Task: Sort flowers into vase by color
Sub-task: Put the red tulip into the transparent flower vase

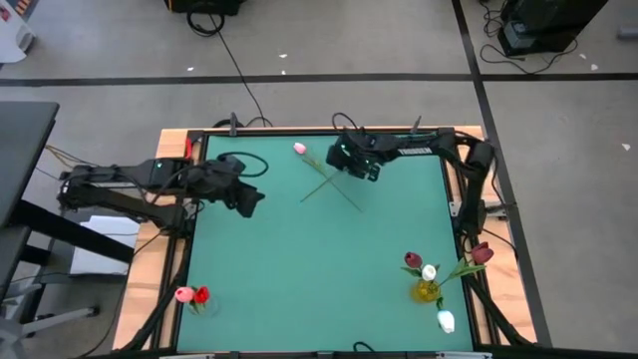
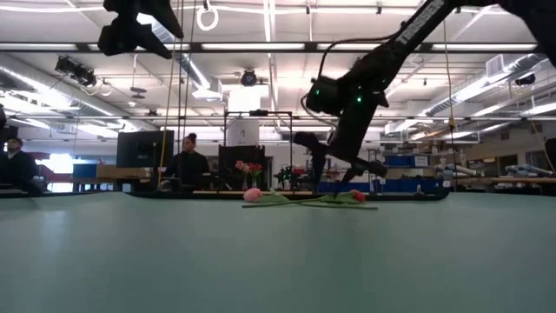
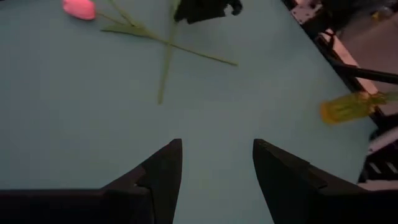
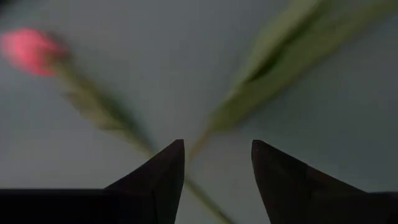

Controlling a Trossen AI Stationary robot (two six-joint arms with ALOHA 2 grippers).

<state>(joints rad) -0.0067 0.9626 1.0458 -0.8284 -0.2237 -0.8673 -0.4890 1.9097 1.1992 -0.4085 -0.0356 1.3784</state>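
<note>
On the green-topped counter (image 1: pixel 299 259), two artificial tulips lie with their long thin green stems crossed near the far edge: a pink-headed tulip (image 1: pixel 300 149) and a second tulip (image 1: pixel 329 179) whose head is hidden under the right arm. The right gripper (image 1: pixel 361 170) hovers low over the crossing, its dark fingers (image 4: pixel 163 174) spread apart with nothing between them, the stems just ahead of the tips. The left gripper (image 1: pixel 247 197) waits near the counter's left side, fingers (image 3: pixel 161 180) open and empty. A yellow glass vase (image 1: pixel 427 290) with maroon, white and red tulips stands at the near right, a white tulip (image 1: pixel 446 321) beside it, and a pink and a red flower (image 1: pixel 191 295) sit in a vase at the near left. The main risk looks like the crossing itself: closing there could pinch both stems and lift two colours together, or drag the pink one aside. A thin stem lying flat could also slip out of the closing fingers.
</note>
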